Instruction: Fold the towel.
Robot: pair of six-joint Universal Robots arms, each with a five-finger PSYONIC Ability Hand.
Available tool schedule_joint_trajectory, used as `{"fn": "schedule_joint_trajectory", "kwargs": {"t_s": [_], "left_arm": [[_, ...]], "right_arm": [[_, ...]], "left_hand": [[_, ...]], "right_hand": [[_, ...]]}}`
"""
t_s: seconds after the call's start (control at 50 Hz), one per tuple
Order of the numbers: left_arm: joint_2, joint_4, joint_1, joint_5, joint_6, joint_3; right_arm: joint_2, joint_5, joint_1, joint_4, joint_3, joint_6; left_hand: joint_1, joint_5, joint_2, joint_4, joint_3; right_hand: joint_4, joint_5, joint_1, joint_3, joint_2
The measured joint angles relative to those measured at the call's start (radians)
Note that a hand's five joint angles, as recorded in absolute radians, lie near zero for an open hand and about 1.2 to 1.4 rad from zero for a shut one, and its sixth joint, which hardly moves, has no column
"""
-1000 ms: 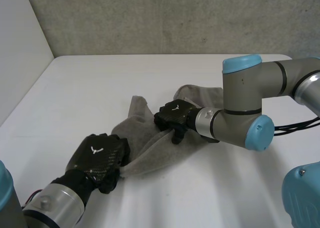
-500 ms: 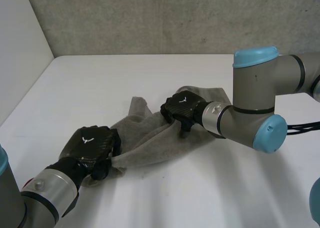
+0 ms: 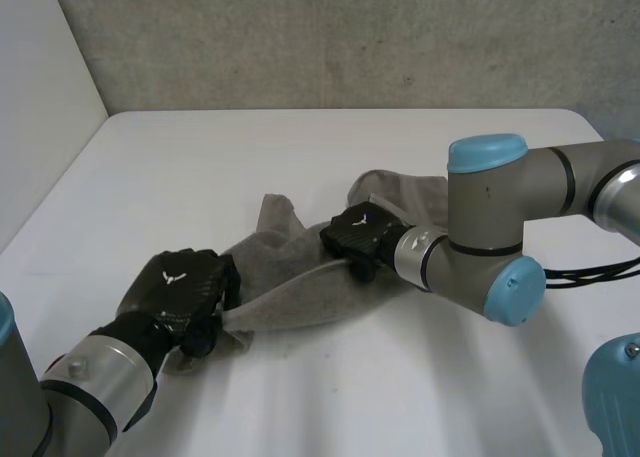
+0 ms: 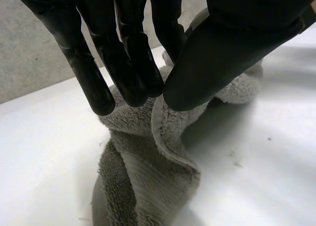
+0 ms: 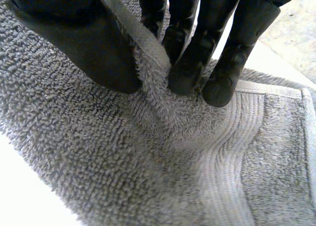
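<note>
**Towel (image 3: 300, 282) held by both hands**

Head view showed it crumpled on the table (image 3: 200, 157), with the left hand (image 3: 180, 292) at its near end and the right hand (image 3: 358, 235) mid-cloth. Wrist views added the grips: each thumb and fingers pinched a raised fold.

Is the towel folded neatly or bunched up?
Bunched, not folded: the towel lies crumpled on the table, one end pinched in the left hand, a raised ridge pinched by the right hand.

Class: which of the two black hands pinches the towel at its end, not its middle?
The left hand: it pinches the towel at its near end, while the right hand pinches a ridge in the middle.
</note>
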Motion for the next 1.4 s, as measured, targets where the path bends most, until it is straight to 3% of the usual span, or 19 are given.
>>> {"fn": "schedule_joint_trajectory", "kwargs": {"t_s": [0.16,0.34,0.44,0.56,0.66,0.86,0.94,1.06,1.16,1.24,1.4], "left_arm": [[0.006,0.013,0.046,0.003,-0.001,0.048],[0.093,0.014,0.065,-0.001,-0.034,0.216],[0.172,0.014,0.06,-0.003,-0.095,0.316],[0.221,0.014,0.051,-0.002,-0.142,0.385],[0.208,0.012,0.041,0.001,-0.146,0.387],[-0.085,0.015,0.032,0.004,-0.116,0.367],[-0.259,0.013,0.033,0.001,-0.086,0.465],[-0.366,0.015,0.038,-0.022,-0.074,0.712],[-0.334,0.059,0.044,-0.086,-0.091,0.913],[-0.283,0.138,0.047,-0.149,-0.107,0.976],[-0.246,0.213,0.039,-0.162,-0.106,0.765]], "right_arm": [[-0.204,0.037,-0.037,0.013,0.04,0.005],[-0.658,0.048,-0.113,0.019,0.154,0.039],[-0.839,0.048,-0.156,0.064,0.185,0.049],[-0.956,0.039,-0.199,0.184,0.19,0.038],[-0.939,0.034,-0.207,0.268,0.202,-0.003],[-0.651,0.062,-0.194,0.333,0.206,-0.181],[-0.477,0.108,-0.165,0.317,0.086,-0.197],[-0.318,0.177,-0.125,0.158,-0.177,-0.116],[-0.333,0.212,-0.12,-0.119,-0.268,0.042],[-0.4,0.228,-0.126,-0.298,-0.223,0.16],[-0.442,0.216,-0.121,-0.235,-0.04,0.186]], "left_hand": [[0.0,0.0,0.0,0.0,0.0],[0.0,0.0,0.0,0.0,0.0],[0.0,0.0,0.0,0.0,0.0],[0.0,0.0,0.0,0.0,0.0],[0.0,0.0,0.0,0.0,0.0],[0.0,0.0,0.0,0.0,0.0],[0.002,0.0,0.0,0.0,0.0],[0.002,0.0,0.0,0.0,0.0],[0.002,0.0,0.0,0.0,0.0],[0.002,0.0,0.0,0.0,0.0],[0.003,0.003,0.0,0.0,0.0]], "right_hand": [[0.004,0.0,0.0,0.004,0.0],[0.004,0.0,0.0,0.004,0.0],[0.004,0.0,0.0,0.004,0.0],[0.004,0.001,0.0,0.004,0.0],[0.004,0.01,0.0,0.004,0.0],[0.005,0.024,0.009,0.004,0.0],[0.005,0.026,0.011,0.004,0.0],[0.005,0.028,0.015,0.004,0.0],[0.005,0.028,0.016,0.004,0.0],[0.005,0.028,0.016,0.004,0.0],[0.005,0.03,0.016,0.01,0.0]]}}
